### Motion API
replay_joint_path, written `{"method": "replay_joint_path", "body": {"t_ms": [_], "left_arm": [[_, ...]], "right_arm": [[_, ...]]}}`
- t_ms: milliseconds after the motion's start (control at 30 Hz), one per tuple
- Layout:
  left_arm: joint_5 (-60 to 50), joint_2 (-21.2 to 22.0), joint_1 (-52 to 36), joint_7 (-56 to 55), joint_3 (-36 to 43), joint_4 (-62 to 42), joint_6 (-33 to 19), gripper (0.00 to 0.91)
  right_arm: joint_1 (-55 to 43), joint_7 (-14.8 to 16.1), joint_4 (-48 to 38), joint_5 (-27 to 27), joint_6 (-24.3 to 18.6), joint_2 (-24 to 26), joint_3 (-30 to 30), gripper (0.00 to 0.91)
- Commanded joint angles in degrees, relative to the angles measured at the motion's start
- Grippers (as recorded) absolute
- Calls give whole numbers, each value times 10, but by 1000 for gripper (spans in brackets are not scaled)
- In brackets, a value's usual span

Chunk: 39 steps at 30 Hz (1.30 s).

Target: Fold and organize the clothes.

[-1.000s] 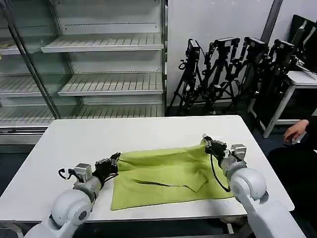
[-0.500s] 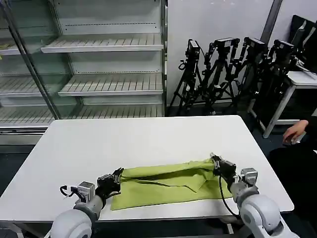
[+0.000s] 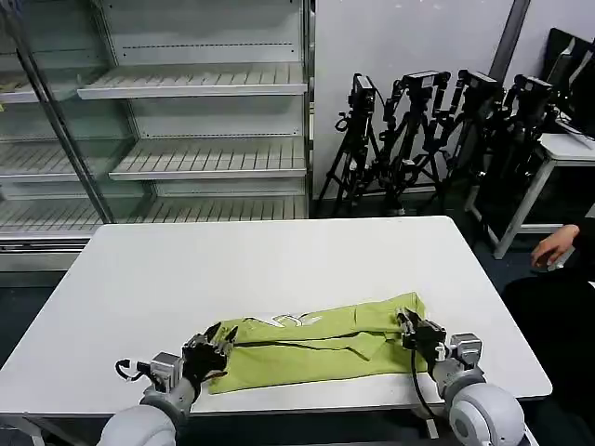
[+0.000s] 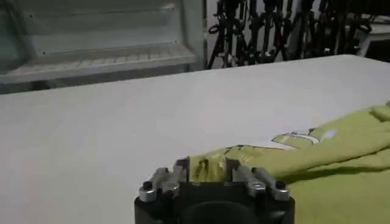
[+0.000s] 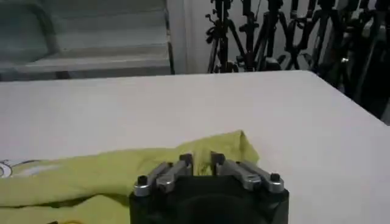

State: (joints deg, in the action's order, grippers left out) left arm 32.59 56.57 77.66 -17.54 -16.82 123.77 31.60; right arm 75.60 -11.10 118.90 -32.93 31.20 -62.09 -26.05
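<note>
Both grippers have drawn back toward the near table edge since a second ago, dragging the far hem over; the left gripper has let go of the left end of the soft lime-green cotton T-shirt, the right gripper has released its right end; the shirt lies folded lengthwise along the front of the white rectangular table, a white neck label exposed; bare metal shelving stands behind.
</note>
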Motion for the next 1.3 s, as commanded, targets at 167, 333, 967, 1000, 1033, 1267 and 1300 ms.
{"method": "replay_joint_path", "body": {"t_ms": [167,333,967,1000,1033,1267,1300], "left_arm": [[9,74,42,-36,-21,27,-12,907],[36,130,39,-62,-14,5,-15,907],[55,172,31,-102,6,-41,-11,40],[61,175,34,-102,6,-38,-12,40],[68,176,36,-102,5,-35,-13,40],[105,176,46,-95,-9,-20,-24,50],[109,175,46,-94,-12,-19,-25,40]], "right_arm": [[64,2,40,25,-6,-11,-59,907],[88,0,62,24,-6,-15,-84,907],[125,-5,96,24,-11,-33,-110,907],[126,-5,97,24,-11,-33,-111,907],[126,-5,99,23,-11,-33,-111,907],[126,-5,107,23,-11,-34,-113,907],[127,-5,108,24,-11,-35,-113,907]]}}
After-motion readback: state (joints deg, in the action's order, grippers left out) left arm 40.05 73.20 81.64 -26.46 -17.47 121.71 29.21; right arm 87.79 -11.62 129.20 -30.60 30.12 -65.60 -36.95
